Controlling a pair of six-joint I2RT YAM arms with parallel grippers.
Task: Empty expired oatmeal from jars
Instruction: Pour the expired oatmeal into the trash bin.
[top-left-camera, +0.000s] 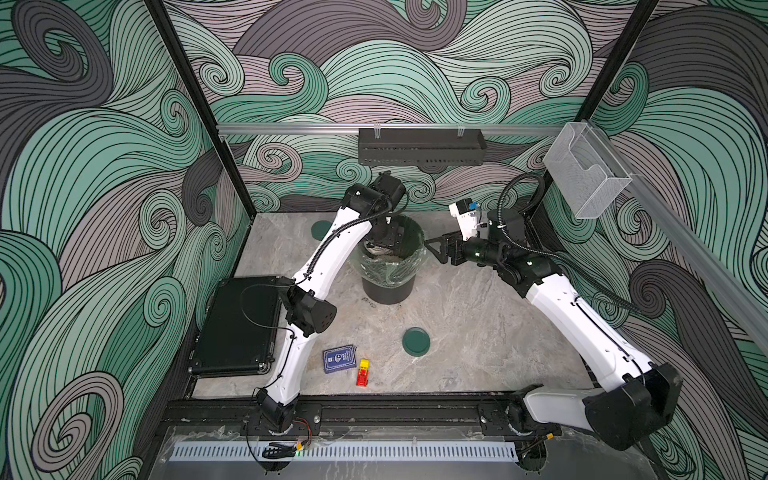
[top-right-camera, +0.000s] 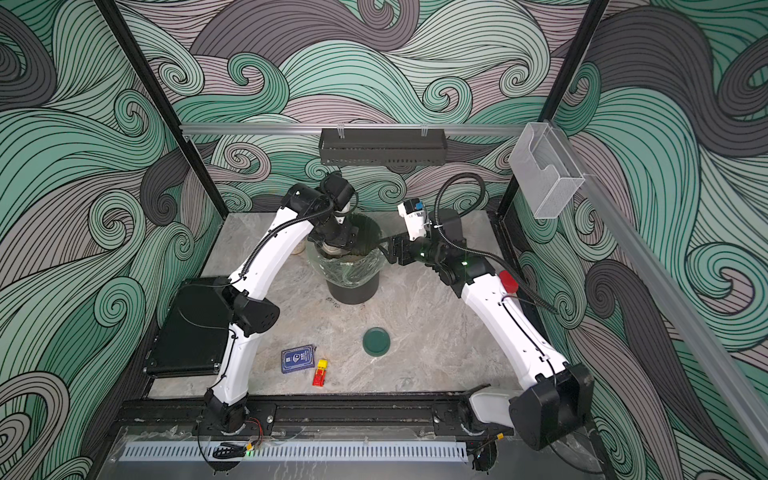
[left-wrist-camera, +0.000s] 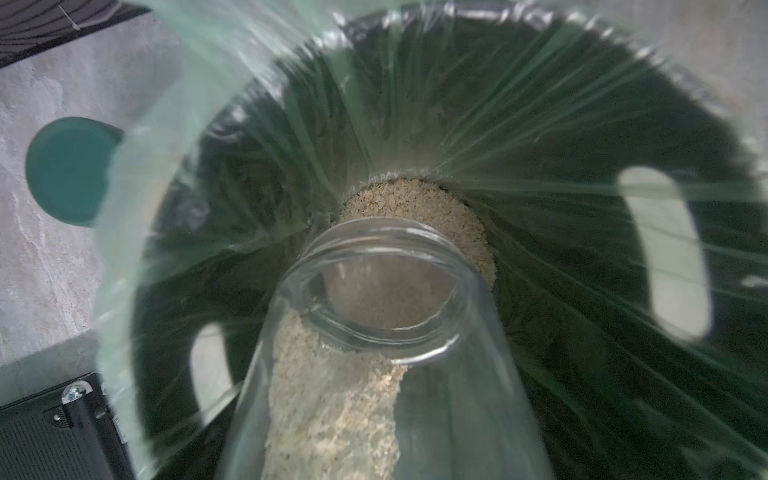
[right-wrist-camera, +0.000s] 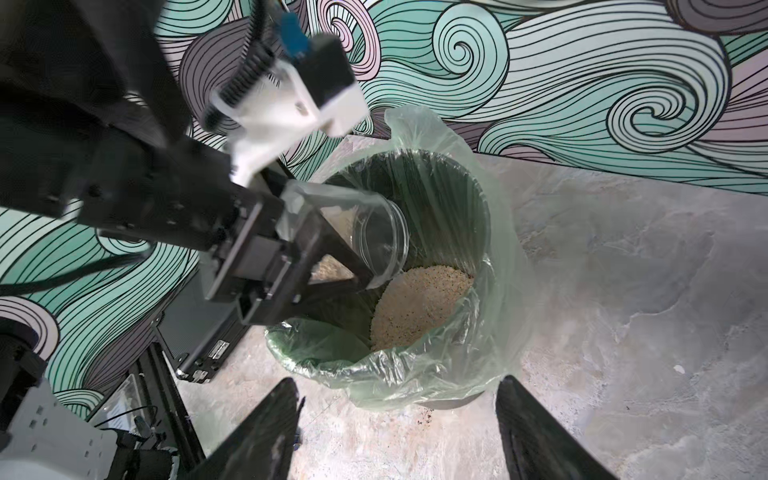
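My left gripper (right-wrist-camera: 353, 245) is shut on a clear, lidless jar (left-wrist-camera: 382, 291), tilted mouth-down inside the black bin (top-left-camera: 388, 286) with its clear liner. Pale oatmeal (left-wrist-camera: 332, 395) lies along the jar's lower wall up to the mouth. A heap of oatmeal (right-wrist-camera: 419, 303) sits on the liner at the bottom of the bin. My right gripper (right-wrist-camera: 399, 381) is open beside the bin's right rim, above the tabletop, with nothing between its fingers. A red lid (top-right-camera: 508, 281) shows behind my right arm; the jar under it is hidden.
A dark green lid lies on the marbled table in front of the bin (top-left-camera: 416, 341), and another is on a jar standing behind the left arm (top-left-camera: 321, 230). A black case (top-left-camera: 237, 324) lies at the left, with a blue card box (top-left-camera: 340, 358) and a red-and-yellow toy car (top-left-camera: 363, 372) near the front.
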